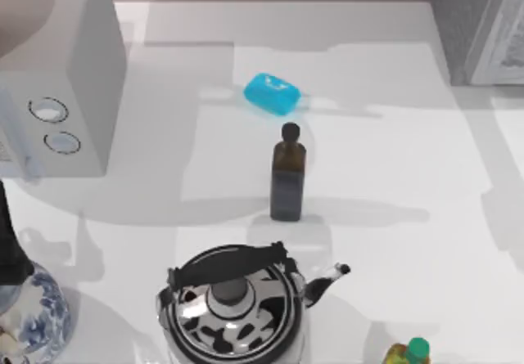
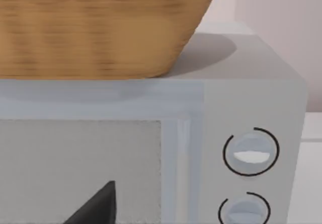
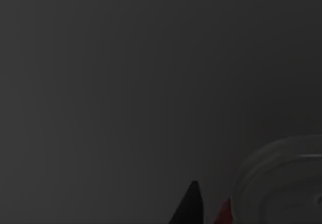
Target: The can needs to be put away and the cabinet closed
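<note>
Nearest the overhead camera, at the table's front edge, stands a black-and-white patterned kettle (image 1: 233, 311), with a blue-and-white vase (image 1: 33, 315) to its left and a small green-capped bottle (image 1: 407, 353) to its right. Farther back, mid-table, a dark brown bottle (image 1: 288, 180) with a black cap stands upright, and beyond it lies a bright blue rounded block (image 1: 272, 93), apart from the bottle. The table (image 1: 393, 159) is plain white and crossed by soft shadows; a pale wall runs behind it. At far left sits a light grey box (image 1: 78, 78) with two round dials, a woven basket (image 2: 100, 27) on top. At far right stands the cabinet (image 1: 467, 20), dark grey and speckled, its pale framed door showing. I can read no writing anywhere.

My right wrist view is dark; the can (image 3: 223, 213) shows there as a red sliver beside one of my right gripper's dark fingertips (image 3: 188, 204), under a pale round rim. Whether either of my grippers is apart or together I cannot tell.
</note>
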